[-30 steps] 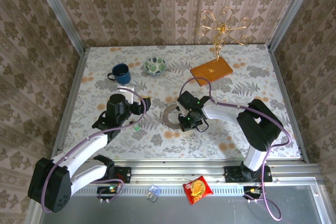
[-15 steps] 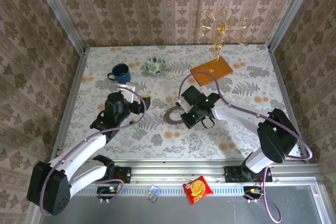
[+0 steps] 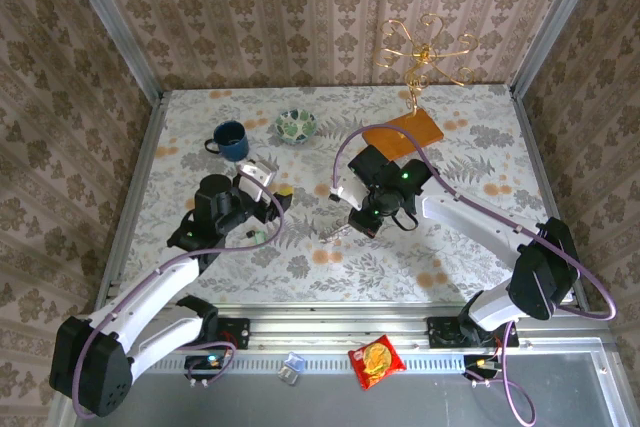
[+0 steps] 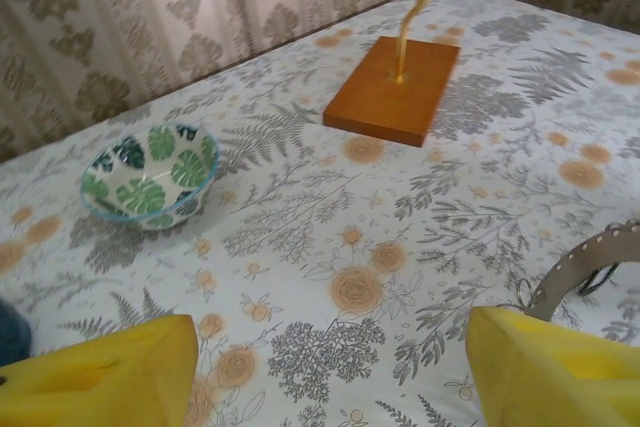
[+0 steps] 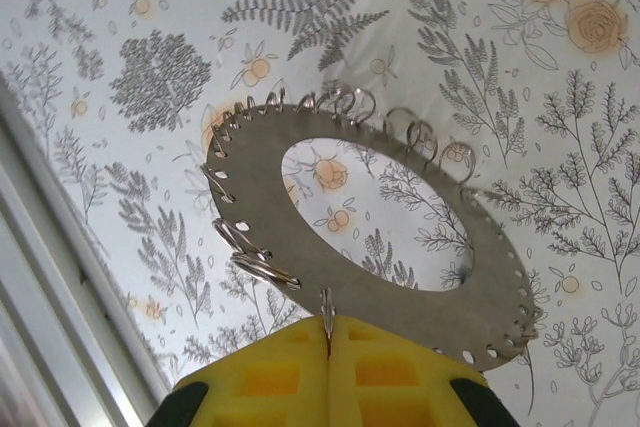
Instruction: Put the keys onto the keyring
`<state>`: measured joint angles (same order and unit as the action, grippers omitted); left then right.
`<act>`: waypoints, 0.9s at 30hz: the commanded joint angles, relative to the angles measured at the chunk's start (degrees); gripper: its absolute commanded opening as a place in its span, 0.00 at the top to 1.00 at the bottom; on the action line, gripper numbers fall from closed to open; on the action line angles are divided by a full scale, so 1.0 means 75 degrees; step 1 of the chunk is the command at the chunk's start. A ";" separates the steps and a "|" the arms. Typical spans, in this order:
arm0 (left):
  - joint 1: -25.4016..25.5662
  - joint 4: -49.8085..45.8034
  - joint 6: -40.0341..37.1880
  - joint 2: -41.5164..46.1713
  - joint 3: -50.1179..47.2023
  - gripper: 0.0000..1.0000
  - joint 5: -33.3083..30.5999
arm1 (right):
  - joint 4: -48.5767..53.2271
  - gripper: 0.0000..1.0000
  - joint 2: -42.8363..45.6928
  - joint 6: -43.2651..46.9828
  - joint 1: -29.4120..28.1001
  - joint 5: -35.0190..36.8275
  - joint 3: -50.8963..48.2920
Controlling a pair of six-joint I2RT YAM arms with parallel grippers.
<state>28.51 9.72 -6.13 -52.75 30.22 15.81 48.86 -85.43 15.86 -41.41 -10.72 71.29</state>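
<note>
The keyring (image 5: pixel 360 217) is a flat grey metal disc with a big hole, small holes round its rim and several split rings. My right gripper (image 5: pixel 328 332) is shut on one small ring at the disc's near edge and holds the disc tilted above the table. From above, that right gripper (image 3: pixel 365 220) is at the table's middle, the keyring (image 3: pixel 333 233) edge-on beside it. The keys show as one tiny green-headed key (image 3: pixel 258 237) on the table beside my left gripper (image 3: pixel 275 195). My left gripper (image 4: pixel 335 367) is open with nothing between its yellow fingers (image 4: pixel 100 377). The keyring's edge (image 4: pixel 600 252) shows at its right.
A blue mug (image 3: pixel 231 139) and a leaf-patterned bowl (image 3: pixel 296 126) stand at the back left. An orange wooden base with a gold wire stand (image 3: pixel 402 133) is at the back right. A red snack packet (image 3: pixel 376 361) lies on the front rail.
My right gripper has lifted the keyring off the table almost straight up, tilting it. My left gripper has shifted slightly and its jaws have narrowed somewhat.
</note>
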 commanded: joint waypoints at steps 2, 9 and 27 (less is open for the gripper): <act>0.0042 0.0259 -0.0628 0.0036 0.0072 0.35 0.1336 | 0.0556 1.00 0.0357 0.0923 0.0026 -0.0606 0.0383; 0.0207 0.0839 -0.0972 -0.0319 -0.0084 0.48 0.3235 | 0.0528 1.00 0.0431 0.1353 0.0040 -0.1198 0.0618; 0.0941 0.1407 -0.1965 -0.1928 0.0304 0.71 0.5090 | -0.0196 1.00 0.0518 0.1944 -0.0132 -0.1874 0.0578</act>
<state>35.00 18.94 -18.20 -66.61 30.37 50.50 49.21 -82.85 28.99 -41.80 -22.13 74.41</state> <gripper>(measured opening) 0.291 0.052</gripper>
